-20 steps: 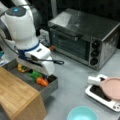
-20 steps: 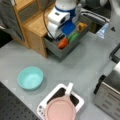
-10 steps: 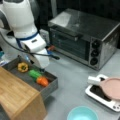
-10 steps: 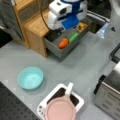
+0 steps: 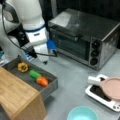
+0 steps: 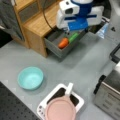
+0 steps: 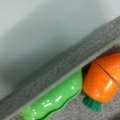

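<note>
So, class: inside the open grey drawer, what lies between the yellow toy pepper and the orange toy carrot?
In a front view, a green toy vegetable lies between yellow toy pepper and orange toy carrot.

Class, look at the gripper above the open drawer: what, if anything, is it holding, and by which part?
Nothing shows as held. The gripper hangs above the drawer; the carrot and green vegetable lie inside it.

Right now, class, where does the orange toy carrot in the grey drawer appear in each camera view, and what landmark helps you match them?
In a front view: carrot lies lower left of centre, inside the open grey drawer.
In a front view: carrot lies upper centre, just below the gripper.
Wrist view: carrot fills the right edge, under the drawer wall.
Shared landmark: the green vegetable lying beside the carrot.
</note>
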